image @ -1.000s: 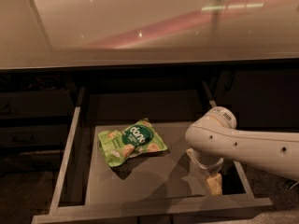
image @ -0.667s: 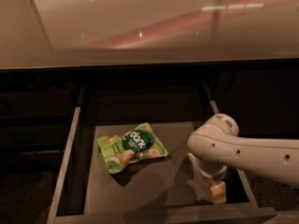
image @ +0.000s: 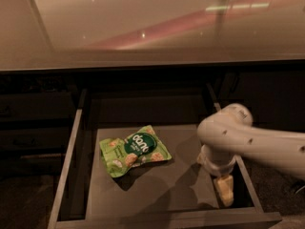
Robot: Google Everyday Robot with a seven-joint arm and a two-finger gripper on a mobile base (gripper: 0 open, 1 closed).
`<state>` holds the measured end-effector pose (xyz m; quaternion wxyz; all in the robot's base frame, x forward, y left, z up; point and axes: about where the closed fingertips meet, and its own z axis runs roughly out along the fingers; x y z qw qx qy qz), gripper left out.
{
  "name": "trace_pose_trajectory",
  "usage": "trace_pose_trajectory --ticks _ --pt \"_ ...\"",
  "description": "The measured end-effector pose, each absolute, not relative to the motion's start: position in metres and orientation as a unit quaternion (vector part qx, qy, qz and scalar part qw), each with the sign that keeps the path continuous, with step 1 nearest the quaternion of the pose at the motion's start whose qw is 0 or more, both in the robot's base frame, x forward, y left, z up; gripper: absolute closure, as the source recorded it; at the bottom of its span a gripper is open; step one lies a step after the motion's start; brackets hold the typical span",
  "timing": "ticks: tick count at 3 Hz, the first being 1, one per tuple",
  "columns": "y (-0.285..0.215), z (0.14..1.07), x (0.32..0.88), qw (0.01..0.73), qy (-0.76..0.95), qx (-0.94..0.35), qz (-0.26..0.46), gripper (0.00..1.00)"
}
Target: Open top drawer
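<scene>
The top drawer [image: 157, 190] stands pulled out under the counter, its flat grey floor and pale side edges showing; its front runs along the bottom of the view. A green snack bag [image: 134, 150] lies on the drawer floor, left of centre. My white arm [image: 252, 140] reaches in from the right, and my gripper [image: 224, 190] hangs down inside the drawer near its front right corner, close to the front panel. Only one pale fingertip shows clearly.
A glossy pale counter top [image: 152, 23] overhangs the drawer. Dark cabinet fronts [image: 28, 128] flank the drawer on the left and a dark panel [image: 271, 99] on the right. The drawer's left rail [image: 66, 171] and right rail [image: 248, 180] bound the opening.
The drawer has slid further out toward the camera, showing more floor. My arm and gripper barely moved. The snack bag rode along.
</scene>
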<state>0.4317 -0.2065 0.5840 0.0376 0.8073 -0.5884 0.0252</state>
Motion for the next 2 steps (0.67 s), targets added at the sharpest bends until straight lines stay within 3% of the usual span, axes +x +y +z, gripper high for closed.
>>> trace_pose_trajectory --ticks 2 --pt "-0.203 0.721 0.430 -0.035 -0.581 0.811 0.050 0.00"
